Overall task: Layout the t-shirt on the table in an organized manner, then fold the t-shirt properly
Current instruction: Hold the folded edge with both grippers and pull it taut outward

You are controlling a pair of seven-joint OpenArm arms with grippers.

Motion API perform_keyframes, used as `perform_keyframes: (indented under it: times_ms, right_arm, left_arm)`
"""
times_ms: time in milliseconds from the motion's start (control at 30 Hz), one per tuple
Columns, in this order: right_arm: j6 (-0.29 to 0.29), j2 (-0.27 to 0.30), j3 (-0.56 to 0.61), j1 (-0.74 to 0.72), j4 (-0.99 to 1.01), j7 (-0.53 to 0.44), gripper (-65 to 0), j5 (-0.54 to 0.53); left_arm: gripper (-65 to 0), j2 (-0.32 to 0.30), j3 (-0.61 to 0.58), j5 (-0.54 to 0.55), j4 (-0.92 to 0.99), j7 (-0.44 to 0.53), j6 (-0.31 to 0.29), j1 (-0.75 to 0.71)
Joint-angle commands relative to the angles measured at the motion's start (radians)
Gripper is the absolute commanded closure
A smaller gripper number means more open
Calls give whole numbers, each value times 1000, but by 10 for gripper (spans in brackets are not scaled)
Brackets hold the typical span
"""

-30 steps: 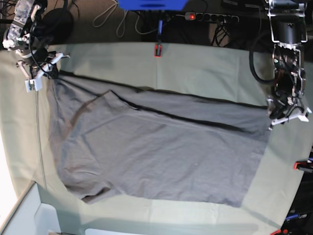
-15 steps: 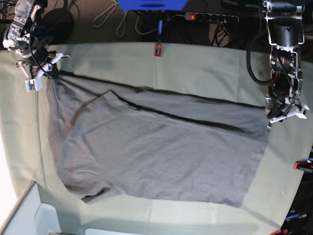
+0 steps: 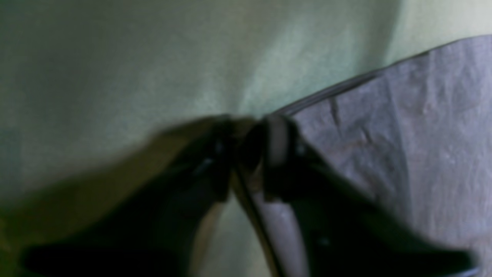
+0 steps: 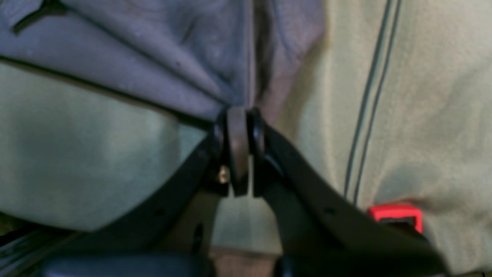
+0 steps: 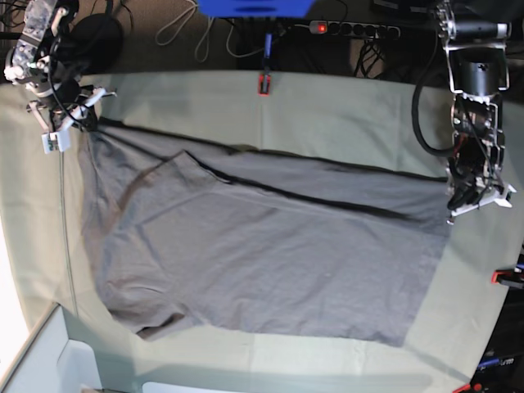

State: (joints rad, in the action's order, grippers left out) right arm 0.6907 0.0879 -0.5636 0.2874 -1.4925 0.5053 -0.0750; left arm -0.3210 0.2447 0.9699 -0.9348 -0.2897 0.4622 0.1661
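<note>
We see the dark grey t-shirt (image 5: 262, 254) spread wide across the middle of the desk (image 5: 327, 115), which is draped in pale grey-green cloth. A long dark fold line runs across the shirt's upper part, and a sleeve sticks out at its lower corner nearest the white box (image 5: 49, 360).

At the shirt's upper corner on the base view's left, the right claw (image 5: 56, 135) is clenched on a bunch of the fabric; its wrist camera shows the two black fingers (image 4: 256, 134) pressed together with grey cloth gathered into the pinch and pleats fanning away from it. A red clamp (image 4: 396, 216) and a thin double cable (image 4: 369, 96) lie on the desk cloth just beside that claw.

At the shirt's opposite end, on the base view's right, the left claw (image 5: 475, 201) sits at the shirt's upper corner. Its wrist view is blurred, but we can make out the fingers (image 3: 276, 154) drawn close with the shirt's hemmed edge running between them, so it appears to be grasping the shirt's corner.

Another red clamp (image 5: 264, 83) grips the desk's far edge above the shirt, and beyond it a power strip (image 5: 352, 29) with a lit switch lies among cables.
</note>
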Motion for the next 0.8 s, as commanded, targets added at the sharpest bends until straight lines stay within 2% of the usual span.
perform_keyframes:
  times_ms: [0, 200, 433, 533, 767]
  right_arm:
    - [7, 14, -5, -1, -17, -15, 0, -4]
    - [7, 17, -5, -1, -17, -15, 0, -4]
    - [7, 19, -9, 3, -18, -15, 0, -3]
    - [7, 39, -9, 32, -38, -17, 0, -3]
    - [7, 65, -5, 94, -135, -17, 0, -3]
  left_arm:
    - [0, -13, 0, 13, 0, -13, 7, 10]
    - [0, -16, 2, 17, -31, -21, 7, 5]
    - [0, -31, 11, 22, -181, -16, 7, -93]
    - [0, -40, 14, 24, -221, -13, 7, -138]
    - [0, -37, 135, 24, -315, -21, 7, -244]
